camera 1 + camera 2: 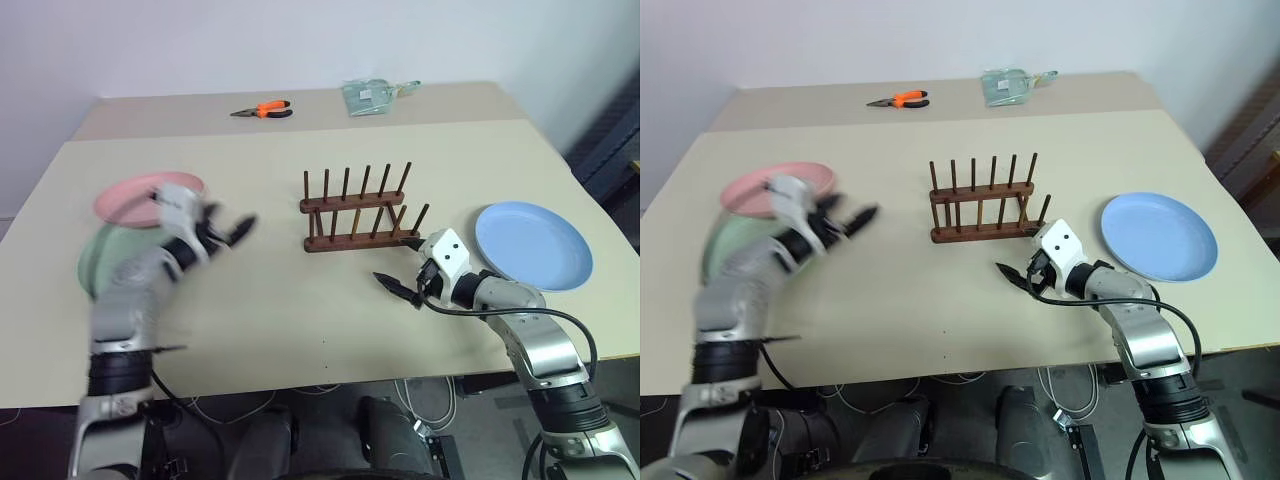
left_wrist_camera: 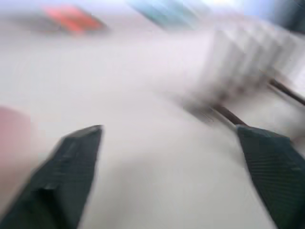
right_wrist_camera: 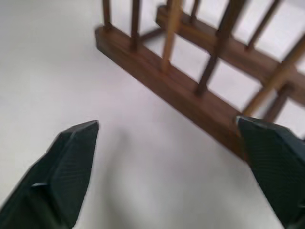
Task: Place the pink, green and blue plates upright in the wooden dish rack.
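The wooden dish rack [image 1: 358, 212] stands empty in the middle of the table, its pegs upright. The pink plate [image 1: 140, 195] lies flat at the left. The green plate [image 1: 92, 265] lies just in front of it, partly hidden by my left arm. At the right, the blue plate [image 1: 533, 245] lies flat. My left gripper [image 1: 232, 230] hovers blurred above the table, right of the pink and green plates, open and holding nothing. My right gripper [image 1: 400, 266] sits low by the rack's front right corner, left of the blue plate. In the right wrist view its fingers [image 3: 66, 167] are wide open and empty before the rack [image 3: 190, 95].
Orange-handled pliers [image 1: 265, 110] and a translucent teal dustpan [image 1: 372, 96] lie near the table's far edge. The table's front edge runs just under both arms. Cables hang below it.
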Controlling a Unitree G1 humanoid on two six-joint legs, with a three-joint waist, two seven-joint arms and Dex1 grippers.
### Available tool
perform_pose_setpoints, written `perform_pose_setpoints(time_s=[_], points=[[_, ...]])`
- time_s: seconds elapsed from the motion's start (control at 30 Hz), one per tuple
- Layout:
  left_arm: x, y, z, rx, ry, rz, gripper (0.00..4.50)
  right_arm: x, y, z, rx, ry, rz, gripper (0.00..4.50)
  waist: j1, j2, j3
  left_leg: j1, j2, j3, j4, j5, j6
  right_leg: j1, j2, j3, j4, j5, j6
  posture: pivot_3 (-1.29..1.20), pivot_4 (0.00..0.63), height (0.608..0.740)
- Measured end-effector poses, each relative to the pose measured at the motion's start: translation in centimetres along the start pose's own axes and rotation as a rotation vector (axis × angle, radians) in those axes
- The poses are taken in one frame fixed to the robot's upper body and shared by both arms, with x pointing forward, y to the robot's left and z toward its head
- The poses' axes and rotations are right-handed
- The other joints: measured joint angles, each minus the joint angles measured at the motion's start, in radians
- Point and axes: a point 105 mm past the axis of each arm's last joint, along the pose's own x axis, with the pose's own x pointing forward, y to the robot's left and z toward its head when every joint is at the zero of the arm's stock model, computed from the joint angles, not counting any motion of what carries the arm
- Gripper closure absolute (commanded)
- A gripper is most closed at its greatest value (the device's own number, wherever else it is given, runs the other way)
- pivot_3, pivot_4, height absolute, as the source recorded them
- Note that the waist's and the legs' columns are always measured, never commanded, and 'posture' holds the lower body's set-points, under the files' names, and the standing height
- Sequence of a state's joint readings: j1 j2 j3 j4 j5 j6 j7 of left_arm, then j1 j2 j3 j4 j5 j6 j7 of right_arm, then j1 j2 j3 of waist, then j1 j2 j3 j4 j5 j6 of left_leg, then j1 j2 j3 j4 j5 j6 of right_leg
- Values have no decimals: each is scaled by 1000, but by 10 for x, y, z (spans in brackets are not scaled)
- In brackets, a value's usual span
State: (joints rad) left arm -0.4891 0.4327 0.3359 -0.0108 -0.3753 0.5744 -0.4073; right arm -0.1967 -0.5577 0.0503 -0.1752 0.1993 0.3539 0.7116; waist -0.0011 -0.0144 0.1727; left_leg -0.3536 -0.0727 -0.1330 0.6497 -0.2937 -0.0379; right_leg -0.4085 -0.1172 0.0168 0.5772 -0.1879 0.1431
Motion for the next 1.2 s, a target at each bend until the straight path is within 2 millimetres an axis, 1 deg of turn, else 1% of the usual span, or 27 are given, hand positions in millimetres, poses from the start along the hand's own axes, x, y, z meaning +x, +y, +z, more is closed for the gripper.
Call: perform_pose_setpoints(time_s=[0.03, 0.1, 0.13, 0.17, 0.2, 0.27, 0.33, 0.4, 0.5, 0.57, 0.63, 0.73, 0.77, 0.8, 0.83, 0.9, 0.93, 0.97, 1.0, 1.03, 1.1, 1.13, 1.17, 1.2], points=[[2, 16, 16, -33, -44, 112, 41, 1, 2, -1, 1, 5, 8, 12, 4, -1, 0, -1, 0, 0, 0, 0, 0, 0, 0, 0, 0, 0, 0, 0, 150, 740], [0, 45, 37, -147, -115, 317, 41, 3, 5, -2, -2, 12, 19, 12, 6, -2, 1, -1, 0, 0, 0, 0, 0, -1, 0, 0, 0, 0, 0, 0, 150, 740], [-7, 59, 44, -183, -135, 415, 41, 3, 5, -3, -4, 15, 21, 12, 6, -2, 1, -1, 0, 0, -1, 0, 0, -2, 0, 0, 0, 0, 0, 0, 150, 740], [-13, 72, 44, -217, -134, 502, 41, 3, 5, -4, -3, 18, 19, 12, 3, -2, 1, 0, 0, 0, -2, 0, -1, -3, 0, 1, 0, 1, 0, 0, 150, 740], [-21, 82, 41, -254, -118, 586, 41, 3, 5, -5, -6, 23, 17, 12, 1, -2, 1, 0, 0, 0, -2, 0, -1, -3, 0, 1, 1, 1, -2, 0, 150, 740], [-36, 100, 23, -344, -62, 738, 41, 3, 4, -6, -7, 27, 15, 12, -4, -2, 1, -1, 0, 0, -2, 1, -2, -3, 0, 1, 1, 2, -3, 0, 150, 740], [-48, 108, 6, -432, -8, 831, 41, 3, 3, -7, -10, 31, 13, 12, -7, -5, 1, -1, 0, 0, -2, 1, -2, -3, 0, 0, 1, 2, -2, 0, 150, 740], [-51, 108, -6, -488, 55, 840, 41, 4, 2, -8, -13, 31, 13, 12, -6, -9, 2, -2, 0, -1, -2, 1, -3, -3, 0, -1, 1, 1, -2, 0, 150, 740], [-47, 98, -24, -597, 128, 784, 41, 6, 2, -6, -20, 18, 13, 12, -5, -9, 2, -1, -1, -1, -1, 1, -3, -2, 0, -1, 1, 1, -1, 0, 150, 740], [-41, 90, -41, -676, 185, 744, 573, 8, 3, -4, -23, 7, 9, 0, -8, -9, 2, -1, 0, -1, -2, 2, -4, -2, 0, -1, 1, 1, -1, 0, 150, 740], [-36, 87, -50, -728, 214, 720, 1380, 9, 4, -3, -23, -3, 3, 0, -10, -9, 2, -2, 0, -1, -2, 2, -4, -3, 0, -1, 1, 1, -2, 0, 150, 740], [-30, 87, -56, -764, 230, 709, 3041, 9, 1, -2, -34, -7, -15, 0, -11, -9, 2, -1, 0, -1, -2, 2, -4, -3, 0, -1, 1, 2, -3, 0, 150, 740], [-29, 88, -55, -772, 215, 713, 3557, 8, 0, 0, -31, -14, -21, 0, -11, -9, 2, -1, 0, -1, -2, 2, -4, -3, 0, -1, 1, 2, -3, 0, 150, 740], [-28, 89, -52, -775, 196, 711, 4053, 6, -2, 2, -28, -22, -25, 0, -10, -9, 2, -1, 0, -1, -2, 2, -4, -3, 0, -1, 1, 2, -3, 0, 150, 740], [-24, 89, -42, -776, 144, 685, 4478, 4, -4, 6, -21, -35, -29, 0, -10, -9, 2, -2, 0, -1, -2, 2, -4, -3, 0, -1, 1, 2, -3, 0, 150, 740], [-16, 85, -26, -724, 83, 631, 4478, -2, -6, 19, -29, -64, -23, 0, -9, -9, 2, -2, 0, -1, -2, 2, -4, -3, 0, -1, 1, 2, -3, 0, 150, 740], [-12, 80, -16, -690, 50, 588, 4478, -4, -6, 26, -52, -72, -15, 0, -9, -10, 3, -2, 0, -1, -2, 2, -4, -3, 0, -1, 1, 2, -3, 0, 150, 740], [-6, 68, -3, -644, 10, 516, 4478, -5, -8, 39, -99, -93, -8, 0, -9, -11, 4, -3, 0, -1, -2, 2, -5, -3, 0, -1, 1, 2, -3, 0, 150, 740], [2, 51, 8, -611, -15, 435, 4478, -4, -9, 56, -152, -128, -4, 0, -7, -11, 5, -3, 0, -1, -1, 2, -5, -3, 0, -1, 0, 2, -3, 0, 150, 740], [13, 25, 20, -559, -30, 325, 4478, -3, -9, 82, -244, -182, 1, 0, -6, -12, 5, -3, -1, -1, -1, 2, -5, -3, 0, -1, 1, 2, -3, 0, 150, 740], [28, -20, 34, -495, -29, 150, 4478, -2, -4, 120, -400, -271, 1, 0, -5, -13, 4, -2, 0, -1, -2, 2, -5, -2, 0, -1, 0, 2, -2, 0, 150, 740], [31, -38, 37, -475, -19, 89, 4478, 2, -1, 130, -475, -286, 0, 0, -8, -13, 4, -2, 0, -1, -2, 2, -5, -2, 0, -1, 0, 1, -1, 0, 150, 740], [34, -57, 39, -452, -7, 28, 4478, 7, 1, 134, -567, -274, -5, 0, -11, -13, 4, -2, 0, 0, -2, 2, -5, -3, 0, -1, 0, 1, -1, 0, 150, 740], [36, -73, 39, -439, 8, -29, 4478, 12, 2, 134, -625, -256, -7, 0, -12, -13, 4, -2, 0, 0, -2, 2, -5, -3, 0, 0, 0, 1, -2, 0, 150, 740]])
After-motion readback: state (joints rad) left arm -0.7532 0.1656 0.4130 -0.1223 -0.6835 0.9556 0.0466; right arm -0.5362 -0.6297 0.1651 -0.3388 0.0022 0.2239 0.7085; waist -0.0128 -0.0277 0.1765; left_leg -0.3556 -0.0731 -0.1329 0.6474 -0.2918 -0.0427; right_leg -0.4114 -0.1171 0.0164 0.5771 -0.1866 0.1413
